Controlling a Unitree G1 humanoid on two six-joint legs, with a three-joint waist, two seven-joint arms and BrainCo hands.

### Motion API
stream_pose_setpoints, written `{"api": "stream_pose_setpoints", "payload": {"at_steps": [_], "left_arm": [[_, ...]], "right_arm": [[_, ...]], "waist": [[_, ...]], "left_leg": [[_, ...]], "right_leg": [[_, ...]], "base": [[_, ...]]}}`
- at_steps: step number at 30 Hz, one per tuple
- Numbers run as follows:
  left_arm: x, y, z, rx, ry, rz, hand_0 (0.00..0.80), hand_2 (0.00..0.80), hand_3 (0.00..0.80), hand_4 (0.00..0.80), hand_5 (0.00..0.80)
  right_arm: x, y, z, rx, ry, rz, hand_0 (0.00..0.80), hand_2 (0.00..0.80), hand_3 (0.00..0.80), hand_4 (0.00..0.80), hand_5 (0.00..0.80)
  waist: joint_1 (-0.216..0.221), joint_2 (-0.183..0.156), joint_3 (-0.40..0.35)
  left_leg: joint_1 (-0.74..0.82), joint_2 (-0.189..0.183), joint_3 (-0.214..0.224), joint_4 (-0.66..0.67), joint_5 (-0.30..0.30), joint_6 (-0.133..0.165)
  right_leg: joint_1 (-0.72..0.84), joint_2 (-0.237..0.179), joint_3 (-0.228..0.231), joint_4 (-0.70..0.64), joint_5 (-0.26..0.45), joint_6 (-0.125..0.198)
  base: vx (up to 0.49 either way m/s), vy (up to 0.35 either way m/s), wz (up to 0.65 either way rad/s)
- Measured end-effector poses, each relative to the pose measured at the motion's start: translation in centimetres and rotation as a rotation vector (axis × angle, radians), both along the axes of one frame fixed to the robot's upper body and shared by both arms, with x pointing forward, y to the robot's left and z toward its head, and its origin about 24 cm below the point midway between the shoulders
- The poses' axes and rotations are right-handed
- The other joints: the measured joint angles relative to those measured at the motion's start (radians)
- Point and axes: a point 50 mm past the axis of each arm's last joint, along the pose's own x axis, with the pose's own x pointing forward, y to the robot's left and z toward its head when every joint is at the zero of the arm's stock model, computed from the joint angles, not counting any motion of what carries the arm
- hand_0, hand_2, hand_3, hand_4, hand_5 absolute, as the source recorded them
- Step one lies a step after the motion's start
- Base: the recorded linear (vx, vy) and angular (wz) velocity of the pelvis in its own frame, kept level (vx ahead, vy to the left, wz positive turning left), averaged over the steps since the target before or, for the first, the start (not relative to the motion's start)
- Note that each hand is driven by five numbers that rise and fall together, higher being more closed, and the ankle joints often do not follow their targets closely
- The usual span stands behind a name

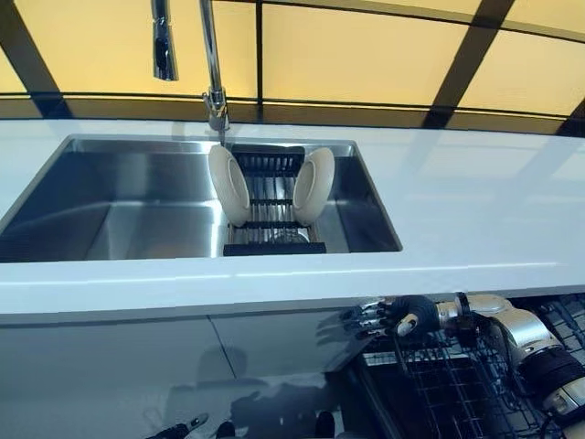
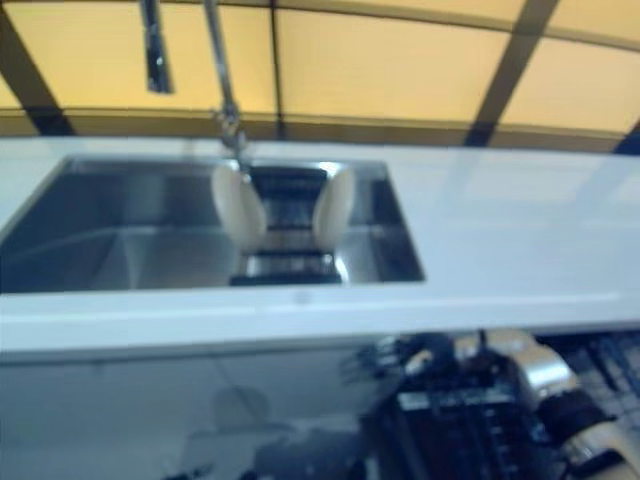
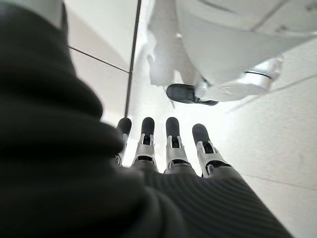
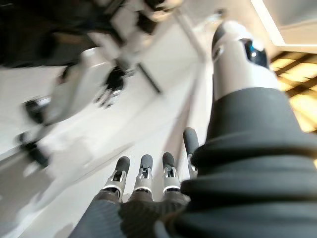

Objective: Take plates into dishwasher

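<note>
Presently the white counter (image 1: 475, 219) runs across the view, its steel sink (image 1: 119, 201) at ten o'clock. Inside stands a black rack (image 1: 271, 203), holding two plates (image 1: 228, 185) on edge, evidently to drain; neither is grasped. At five o'clock the dishwasher basket (image 1: 448, 384) lies below the counter lip, which separates it from the plates. The right hand (image 1: 402, 317) hovers there, fingers straight, empty. The left hand (image 3: 168, 148), fingers extended, holds nothing.

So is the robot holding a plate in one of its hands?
No, both are empty. The right hand hangs open over the dishwasher rack, the left hand is open too. Both plates stand in the sink.
</note>
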Motion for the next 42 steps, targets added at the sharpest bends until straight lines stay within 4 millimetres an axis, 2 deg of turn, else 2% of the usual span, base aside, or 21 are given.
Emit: {"api": "stream_pose_setpoints", "payload": {"at_steps": [2,4,5,6,7,8,10,12,18,21,23,25,28,32,35,38,42], "left_arm": [[-0.3,0.2,0.0,0.007,0.003,-0.003,0.000,0.000,0.000,0.000,0.000],[-1.0,0.2,-0.1,0.006,0.019,-0.002,0.000,0.000,0.000,0.000,0.000],[-1.4,-0.1,-0.3,0.001,0.030,-0.003,0.000,0.000,0.000,0.000,0.000],[-1.6,-0.2,-0.3,-0.001,0.034,-0.002,0.000,0.000,0.000,0.000,0.000],[-2.0,-0.4,-0.4,-0.007,0.044,0.000,0.000,0.000,0.000,0.000,0.000],[-2.2,-0.6,-0.5,-0.011,0.051,-0.004,0.000,0.000,0.000,0.000,0.000],[-2.4,-0.8,-0.6,-0.019,0.059,-0.014,0.000,0.000,0.000,0.000,0.000],[-2.5,-0.8,-0.6,-0.023,0.060,-0.013,0.000,0.000,0.000,0.000,0.000],[-2.4,-1.2,-0.7,-0.027,0.068,-0.044,0.000,0.000,0.000,0.000,0.000],[-2.6,-1.2,-0.8,-0.024,0.077,-0.047,0.000,0.000,0.000,0.000,0.000],[-2.6,-1.3,-0.8,-0.026,0.078,-0.048,0.000,0.000,0.000,0.000,0.000],[-2.7,-1.4,-0.8,-0.025,0.084,-0.046,0.000,0.000,0.000,0.000,0.000],[-2.6,-1.4,-0.8,-0.011,0.094,-0.059,0.000,0.000,0.000,0.000,0.000],[-2.8,-1.4,-0.9,-0.005,0.112,-0.059,0.000,0.000,0.000,0.000,0.000],[-2.9,-1.4,-0.9,0.000,0.125,-0.056,0.000,0.000,0.000,0.000,0.000],[-3.1,-1.4,-0.9,0.003,0.133,-0.054,0.000,0.000,0.000,0.000,0.000],[-2.8,-1.2,-0.8,0.008,0.125,-0.057,0.000,0.000,0.000,0.000,0.000]], "right_arm": [[1.4,-1.0,1.8,0.093,-0.041,-0.173,0.000,0.000,0.000,0.000,0.000],[3.6,-2.2,4.3,0.139,-0.137,-0.355,0.000,0.000,0.000,0.000,0.000],[5.8,-4.0,7.7,0.182,-0.255,-0.538,0.000,0.000,0.000,0.000,0.000],[6.5,-4.5,9.0,0.201,-0.294,-0.593,0.000,0.000,0.000,0.000,0.000],[7.5,-5.6,12.3,0.250,-0.394,-0.687,0.000,0.000,0.000,0.000,0.000],[7.8,-6.0,14.4,0.282,-0.456,-0.723,0.000,0.000,0.000,0.000,0.000],[8.3,-5.7,17.3,0.343,-0.533,-0.737,0.000,0.000,0.000,0.000,0.000],[8.5,-5.3,19.1,0.397,-0.564,-0.737,0.000,0.000,0.000,0.000,0.000],[9.3,-5.6,20.6,0.441,-0.542,-0.876,0.000,0.000,0.000,0.000,0.000],[9.8,-5.9,21.7,0.407,-0.541,-0.982,0.000,0.000,0.000,0.000,0.000],[10.2,-6.5,21.6,0.339,-0.534,-1.057,0.000,0.000,0.000,0.000,0.000],[10.6,-7.5,20.6,0.162,-0.528,-1.148,0.000,0.000,0.000,0.000,0.000],[11.2,-7.3,19.1,-0.081,-0.481,-1.162,0.000,0.000,0.000,0.000,0.000],[12.0,-6.6,17.6,-0.410,-0.420,-1.088,0.000,0.000,0.000,0.000,0.000],[12.1,-7.6,16.7,-0.620,-0.367,-1.055,0.000,0.000,0.000,0.000,0.000],[12.3,-8.2,17.5,-0.720,-0.358,-1.040,0.000,0.000,0.000,0.000,0.000],[12.8,-7.4,19.8,-0.738,-0.409,-1.011,0.000,0.000,0.000,0.000,0.000]], "waist": [[-0.005,0.008,-0.017],[-0.017,0.018,-0.035],[-0.014,0.034,-0.053],[-0.013,0.040,-0.060],[-0.004,0.051,-0.075],[0.009,0.059,-0.086],[0.011,0.064,-0.094],[0.015,0.053,-0.097],[0.043,0.023,-0.110],[0.043,0.020,-0.111],[0.042,0.018,-0.113],[0.049,0.013,-0.115],[0.056,0.009,-0.113],[0.063,0.001,-0.112],[0.073,-0.009,-0.105],[0.095,-0.011,-0.102],[0.109,-0.024,-0.077]], "left_leg": [[0.005,0.001,0.001,-0.008,0.001,0.001],[0.005,0.001,0.000,-0.011,0.003,0.004],[0.005,0.001,0.001,-0.011,0.003,0.004],[0.005,0.001,0.002,-0.011,0.003,0.004],[0.005,0.002,0.003,-0.010,0.004,0.005],[0.006,0.003,0.005,-0.008,0.003,0.003],[0.007,0.004,0.004,-0.006,0.001,0.000],[0.011,0.002,0.001,-0.005,0.008,-0.012],[0.021,-0.006,-0.003,-0.007,0.004,-0.011],[0.010,-0.005,-0.006,-0.011,0.002,-0.008],[0.007,-0.005,-0.009,-0.010,0.003,-0.007],[0.005,-0.005,-0.012,-0.009,0.003,-0.007],[0.003,-0.005,-0.012,-0.006,0.003,-0.007],[-0.013,-0.006,-0.015,-0.005,0.004,-0.009],[-0.013,-0.007,-0.022,-0.004,0.008,-0.012],[-0.028,-0.008,-0.022,-0.003,0.008,-0.012],[-0.051,-0.009,-0.026,0.003,0.009,-0.014]], "right_leg": [[-0.001,-0.001,-0.006,0.000,0.001,0.001],[-0.001,-0.001,-0.006,0.000,0.001,0.001],[-0.001,-0.001,-0.007,0.000,0.001,0.001],[0.000,-0.001,-0.007,0.000,0.001,0.001],[0.000,0.000,-0.007,0.000,0.001,0.001],[0.000,0.001,-0.007,0.000,0.002,0.004],[0.005,0.001,-0.012,0.000,0.000,0.006],[0.006,0.000,-0.017,0.000,0.003,0.003],[0.019,-0.009,-0.024,0.000,-0.006,0.015],[0.016,-0.009,-0.025,0.000,-0.007,0.014],[0.014,-0.010,-0.028,0.000,-0.009,0.011],[0.015,-0.010,-0.032,0.000,-0.010,0.009],[0.013,-0.010,-0.033,0.000,-0.008,0.013],[-0.001,-0.010,-0.035,0.000,-0.006,0.014],[-0.004,-0.010,-0.041,0.000,-0.006,0.015],[-0.015,-0.012,-0.045,0.000,-0.007,0.015],[-0.036,-0.009,-0.047,0.002,-0.005,0.014]], "base": [[0.076,-0.006,-0.05],[0.082,0.006,0.03],[0.078,0.014,0.05],[0.093,0.022,0.06],[0.102,0.035,0.03],[0.099,0.038,0.03],[0.066,0.029,0.05],[0.044,0.020,0.06],[0.018,0.010,0.03],[0.012,0.019,0.02],[0.015,0.014,0.05],[0.020,0.024,0.04],[0.015,0.022,0.00],[0.024,0.040,0.02],[0.010,0.019,0.06],[-0.011,0.001,0.01],[-0.048,0.004,0.02]]}}
